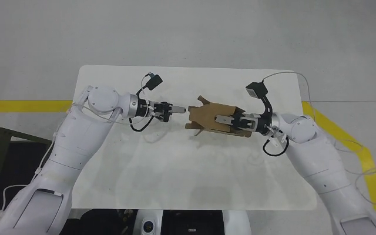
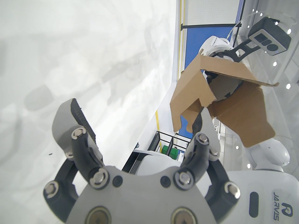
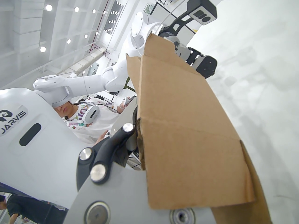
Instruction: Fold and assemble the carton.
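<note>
I see one carton (image 1: 207, 111) of plain brown cardboard, partly folded into an open tube. It lies on its side, long axis running left to right, raised above the table (image 1: 176, 176) just right of centre. Its right end sits in the right gripper (image 1: 218, 120), which is clamped on one wall. At the left end the loose flaps splay outward, unfolded.

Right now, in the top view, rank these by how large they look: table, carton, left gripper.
Largest to smallest:
1. table
2. carton
3. left gripper
The gaps are plain, though the carton is held nearer the camera.
</note>
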Robot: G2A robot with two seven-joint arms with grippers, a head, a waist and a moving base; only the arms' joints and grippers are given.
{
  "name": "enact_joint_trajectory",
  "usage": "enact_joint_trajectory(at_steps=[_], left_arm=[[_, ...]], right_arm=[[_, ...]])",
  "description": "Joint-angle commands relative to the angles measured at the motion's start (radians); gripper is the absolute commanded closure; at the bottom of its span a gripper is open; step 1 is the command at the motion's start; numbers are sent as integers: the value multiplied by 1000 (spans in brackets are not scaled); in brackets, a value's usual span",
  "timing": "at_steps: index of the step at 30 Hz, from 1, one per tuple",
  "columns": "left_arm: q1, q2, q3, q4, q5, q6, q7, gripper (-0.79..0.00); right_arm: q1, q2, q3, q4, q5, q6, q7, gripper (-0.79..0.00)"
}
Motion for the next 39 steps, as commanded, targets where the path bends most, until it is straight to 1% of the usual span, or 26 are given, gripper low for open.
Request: enact_joint_trajectory(at_steps=[1, 7, 16, 28, 39], left_arm=[[10, 3, -1, -7, 11, 5, -4, -785], [18, 2, 17, -12, 24, 15, -5, -785], [-10, -10, 46, -2, -5, -7, -29, -785], [-40, -20, 69, 3, -28, -12, -33, -785], [-61, -28, 80, 21, -43, -21, -31, -785]], right_arm=[[2, -1, -4, 4, 9, -2, -2, 0], [11, -7, -25, -2, 21, -1, -1, 0], [17, -15, -56, 4, 18, -7, -7, 0], [28, -29, -91, 4, 17, -11, -11, 0], [25, -28, -102, -3, 18, -6, -6, 0]])
